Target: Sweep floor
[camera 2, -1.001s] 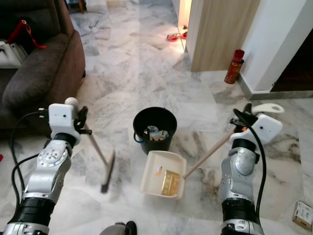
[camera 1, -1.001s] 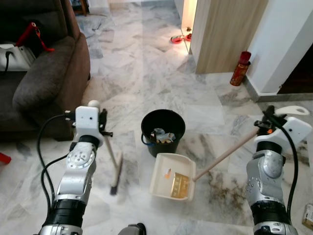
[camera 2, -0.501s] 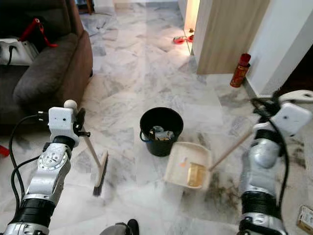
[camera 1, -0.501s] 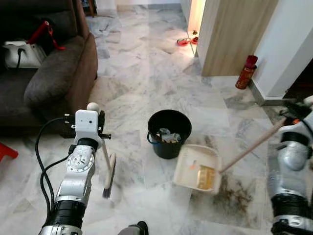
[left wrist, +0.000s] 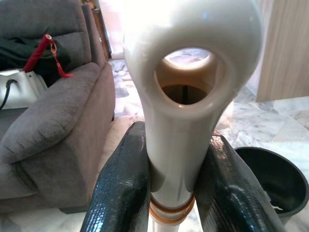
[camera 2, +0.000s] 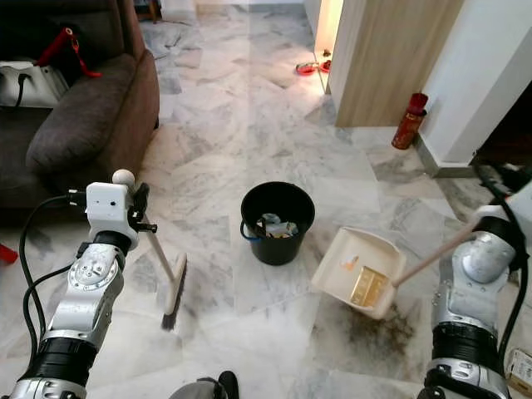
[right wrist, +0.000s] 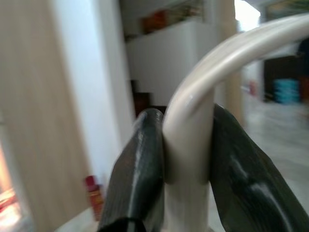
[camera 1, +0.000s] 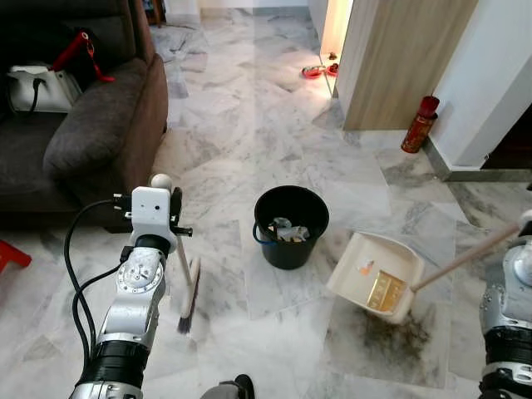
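A cream dustpan (camera 1: 374, 274) holding a yellow piece and a small orange bit hovers right of the black bucket (camera 1: 290, 224), which has scraps inside. Its long wooden handle (camera 1: 465, 258) runs up to my right gripper (right wrist: 188, 125), shut on the handle's cream loop. A dark patch of veining (camera 1: 391, 332) lies in the marble just below the pan. My left gripper (left wrist: 176, 140) is shut on the cream top of a broom, whose head (camera 1: 189, 295) rests on the floor left of the bucket.
A dark grey sofa (camera 1: 91, 125) with a white bag (camera 1: 37, 87) stands at the left. A wooden panel (camera 1: 399, 58), a red canister (camera 1: 418, 125) and a white wall lie at the back right. A small box (camera 2: 522, 366) sits on the floor near my right side.
My right arm has swung the dustpan rightward, from in front of the bucket to beside the dark patch. The broom has barely moved. The camera has shifted a little.
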`<state>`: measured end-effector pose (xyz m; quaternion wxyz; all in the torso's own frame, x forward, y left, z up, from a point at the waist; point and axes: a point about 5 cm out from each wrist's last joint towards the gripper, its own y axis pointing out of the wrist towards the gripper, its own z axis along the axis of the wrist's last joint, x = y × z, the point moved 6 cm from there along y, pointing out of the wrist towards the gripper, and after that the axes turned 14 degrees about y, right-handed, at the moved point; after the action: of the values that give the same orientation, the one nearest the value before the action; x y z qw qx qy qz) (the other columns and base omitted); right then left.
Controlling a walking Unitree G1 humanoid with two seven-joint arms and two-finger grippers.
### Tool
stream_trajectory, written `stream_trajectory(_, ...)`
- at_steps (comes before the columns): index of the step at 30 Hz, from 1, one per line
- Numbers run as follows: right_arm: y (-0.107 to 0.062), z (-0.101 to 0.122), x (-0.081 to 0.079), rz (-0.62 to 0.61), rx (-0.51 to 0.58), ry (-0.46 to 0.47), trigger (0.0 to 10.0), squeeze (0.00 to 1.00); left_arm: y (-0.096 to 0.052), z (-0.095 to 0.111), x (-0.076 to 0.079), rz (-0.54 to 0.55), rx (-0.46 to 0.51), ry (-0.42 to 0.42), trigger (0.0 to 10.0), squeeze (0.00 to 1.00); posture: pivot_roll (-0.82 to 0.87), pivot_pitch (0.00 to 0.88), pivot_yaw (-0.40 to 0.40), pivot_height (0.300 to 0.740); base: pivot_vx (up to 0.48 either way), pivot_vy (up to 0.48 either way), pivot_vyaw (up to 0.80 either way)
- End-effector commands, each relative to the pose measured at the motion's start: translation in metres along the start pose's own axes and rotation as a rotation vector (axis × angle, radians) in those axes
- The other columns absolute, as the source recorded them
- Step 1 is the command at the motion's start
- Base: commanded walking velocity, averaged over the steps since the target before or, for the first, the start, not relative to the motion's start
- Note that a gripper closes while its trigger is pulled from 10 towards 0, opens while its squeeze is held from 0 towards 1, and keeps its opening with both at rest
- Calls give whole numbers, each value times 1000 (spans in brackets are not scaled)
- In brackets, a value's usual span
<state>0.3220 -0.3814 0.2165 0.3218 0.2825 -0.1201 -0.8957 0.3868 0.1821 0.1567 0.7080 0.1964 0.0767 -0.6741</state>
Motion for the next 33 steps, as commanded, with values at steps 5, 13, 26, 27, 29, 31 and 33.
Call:
stream_trajectory(5,8,19,19,-139,62,118,10000,0,4,12,-5,12,53,7,10000,0,169,97,6,740,0,0,0)
stream_trajectory(13,8,26,19,-150,84,184,10000,0,3,15,-3,-6,66,3,10000,0,174,99,15,740,0,0,0)
stream_trajectory(26,16,54,28,-188,171,234,10000,0,2,17,4,-45,75,1,10000,0,175,106,20,740,0,0,0)
stream_trajectory(27,16,55,27,-185,172,246,10000,0,2,17,4,-46,75,2,10000,0,175,106,20,740,0,0,0)
stream_trajectory(29,15,56,19,-157,164,272,10000,0,1,16,4,-49,75,4,10000,0,168,104,23,740,0,0,0)
stream_trajectory(31,13,54,3,-95,145,286,10000,0,1,16,5,-51,75,5,10000,0,165,102,23,740,0,0,0)
stream_trajectory(33,0,48,-38,47,96,364,10000,0,0,18,8,-62,86,11,10000,0,171,104,21,740,0,0,0)
